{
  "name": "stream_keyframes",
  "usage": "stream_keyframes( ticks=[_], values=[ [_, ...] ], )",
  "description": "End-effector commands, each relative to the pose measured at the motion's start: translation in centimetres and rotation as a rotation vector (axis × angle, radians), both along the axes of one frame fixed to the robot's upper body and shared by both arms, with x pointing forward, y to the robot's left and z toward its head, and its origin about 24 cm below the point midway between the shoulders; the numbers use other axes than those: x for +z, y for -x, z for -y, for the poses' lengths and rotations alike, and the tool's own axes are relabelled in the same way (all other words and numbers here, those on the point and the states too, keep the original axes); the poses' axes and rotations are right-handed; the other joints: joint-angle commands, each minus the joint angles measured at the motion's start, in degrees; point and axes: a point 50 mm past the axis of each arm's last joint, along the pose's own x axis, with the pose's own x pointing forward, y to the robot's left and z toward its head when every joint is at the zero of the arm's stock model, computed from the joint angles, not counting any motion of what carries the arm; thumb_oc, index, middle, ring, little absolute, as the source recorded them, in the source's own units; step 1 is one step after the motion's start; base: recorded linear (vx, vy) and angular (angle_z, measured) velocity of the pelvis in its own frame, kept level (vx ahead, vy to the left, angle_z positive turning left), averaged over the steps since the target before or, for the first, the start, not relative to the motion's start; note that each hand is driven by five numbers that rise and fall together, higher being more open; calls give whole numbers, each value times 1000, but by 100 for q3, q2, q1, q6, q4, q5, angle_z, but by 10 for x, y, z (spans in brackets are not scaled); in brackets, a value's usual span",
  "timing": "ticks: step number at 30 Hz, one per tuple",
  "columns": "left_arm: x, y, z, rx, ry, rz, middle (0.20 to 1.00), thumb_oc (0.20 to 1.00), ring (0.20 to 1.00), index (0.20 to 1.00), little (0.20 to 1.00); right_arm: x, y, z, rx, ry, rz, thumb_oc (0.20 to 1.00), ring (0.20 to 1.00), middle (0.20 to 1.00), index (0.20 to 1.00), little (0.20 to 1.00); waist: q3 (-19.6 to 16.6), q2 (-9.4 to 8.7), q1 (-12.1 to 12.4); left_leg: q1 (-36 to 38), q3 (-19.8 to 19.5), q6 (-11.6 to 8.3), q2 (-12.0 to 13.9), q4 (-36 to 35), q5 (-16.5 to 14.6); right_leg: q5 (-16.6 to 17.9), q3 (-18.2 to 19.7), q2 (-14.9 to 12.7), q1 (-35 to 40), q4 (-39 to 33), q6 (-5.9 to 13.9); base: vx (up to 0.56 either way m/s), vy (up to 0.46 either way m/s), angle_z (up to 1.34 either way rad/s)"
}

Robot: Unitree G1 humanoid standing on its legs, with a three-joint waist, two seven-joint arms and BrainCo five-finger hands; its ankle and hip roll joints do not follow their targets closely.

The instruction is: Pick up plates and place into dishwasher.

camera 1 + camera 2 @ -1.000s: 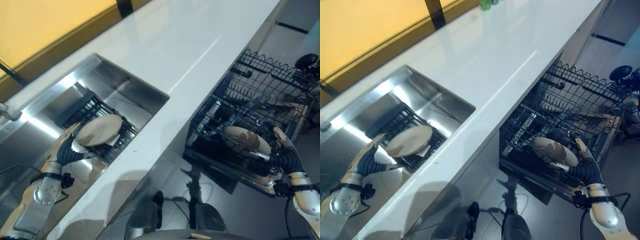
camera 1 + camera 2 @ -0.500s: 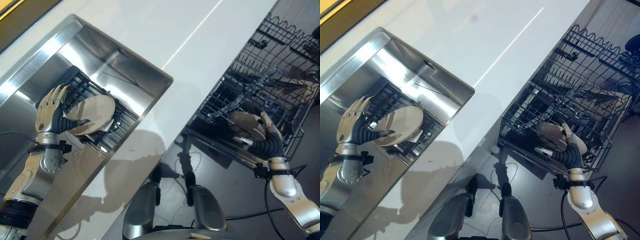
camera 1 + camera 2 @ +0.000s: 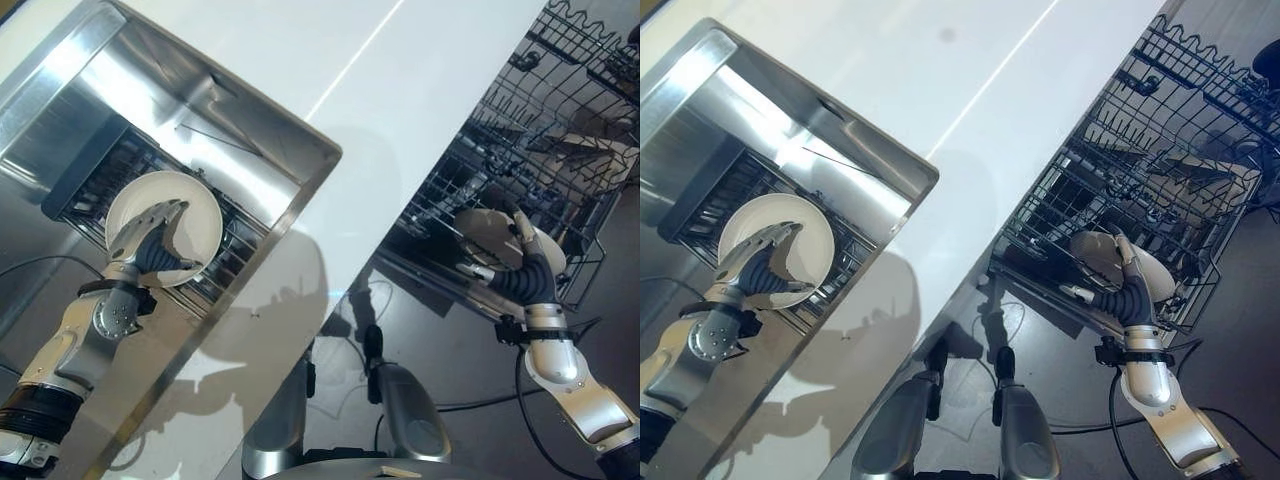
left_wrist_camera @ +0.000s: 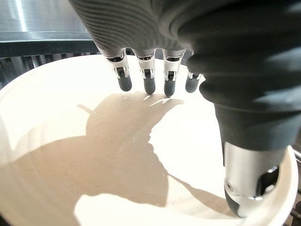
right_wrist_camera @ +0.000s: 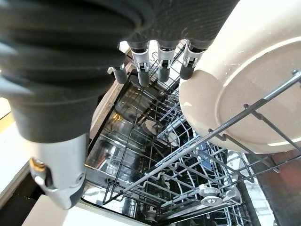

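White plate (image 3: 190, 215) in the sink (image 3: 200, 100), under the open left robot hand (image 3: 150, 240); right robot hand (image 3: 520, 265) relaxed beside a racked plate (image 3: 480, 235).

A white countertop (image 3: 400, 90) runs between a steel sink (image 3: 215, 110) and the dark floor (image 3: 470, 400). A black wire grid (image 3: 105, 180) lies in the sink.

Table (image 3: 440, 90): white, bare top.
Sink (image 3: 250, 130): steel, dark grid (image 3: 235, 255) inside, under a cream plate (image 3: 205, 215).
Dishwasher rack (image 3: 1160, 150): holds a second plate (image 3: 1100, 255).
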Motion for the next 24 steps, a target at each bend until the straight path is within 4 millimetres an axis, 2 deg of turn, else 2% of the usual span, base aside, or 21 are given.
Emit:
stream_keyframes(
  ticks=[1,7,11,12,14,16,19,20,23,24],
  values=[
    [43,6,-26,137,-18,198,1000,1000,1000,1000,1000,10,1,-13,29,15,61,1000,1000,1000,1000,1000,-306,-52,135,-275,-116,-221,-252,-61,330,361,74,-289,33,-278,957,68,-2,5],
    [77,15,-42,201,-91,419,1000,1000,1000,1000,1000,-5,2,-15,12,-12,4,1000,1000,1000,1000,1000,-598,-63,267,71,-319,-144,-268,-274,271,314,-11,-293,399,-456,872,99,-33,7],
    [97,19,-42,206,-138,543,1000,1000,1000,1000,1000,-7,5,-18,16,-40,-23,1000,1000,1000,1000,1000,-754,-169,322,311,-382,-143,-252,-476,287,324,-63,-215,623,-609,843,90,-86,13],
    [108,20,-43,202,-149,578,1000,1000,1000,1000,1000,-10,5,-21,17,-49,-33,1000,1000,1000,1000,1000,-795,-213,336,382,-394,-143,-239,-519,278,323,-63,-183,684,-643,849,79,-99,6],
    [125,20,-39,166,-124,636,1000,1000,1000,1000,1000,-13,6,-25,18,-67,-45,1000,1000,1000,1000,1000,-833,-282,359,487,-409,-152,-204,-577,265,330,-79,-153,786,-702,865,81,-108,1],
    [136,18,-35,108,-26,591,1000,1000,1000,1000,1000,-15,8,-28,20,-81,-55,1000,1000,1000,1000,1000,-841,-321,374,582,-413,-156,-166,-608,242,328,-85,-131,856,-719,886,65,-84,3],
    [127,14,-21,-30,94,380,1000,1000,1000,1000,1000,-15,9,-30,18,-96,-65,1000,1000,1000,1000,1000,-815,-326,417,687,-425,-176,-130,-639,227,328,-124,-117,924,-717,930,41,-56,7],
    [115,13,-9,-105,129,226,1000,1000,1000,1000,1000,-14,10,-30,17,-100,-65,1000,1000,1000,1000,1000,-792,-313,438,716,-435,-191,-117,-652,231,330,-151,-118,925,-700,953,11,-19,8],
    [85,19,10,-207,131,-13,1000,1000,1000,1000,1000,-12,13,-27,14,-98,-59,1000,1000,1000,1000,1000,-713,-252,467,771,-447,-218,-103,-684,257,337,-176,-123,929,-672,984,2,17,4],
    [64,25,18,-234,143,-125,1000,1000,1000,1000,1000,-12,15,-24,14,-93,-59,1000,1000,1000,1000,1000,-676,-214,469,807,-447,-231,-100,-697,271,337,-173,-130,929,-648,1000,13,47,-2]
  ],
)
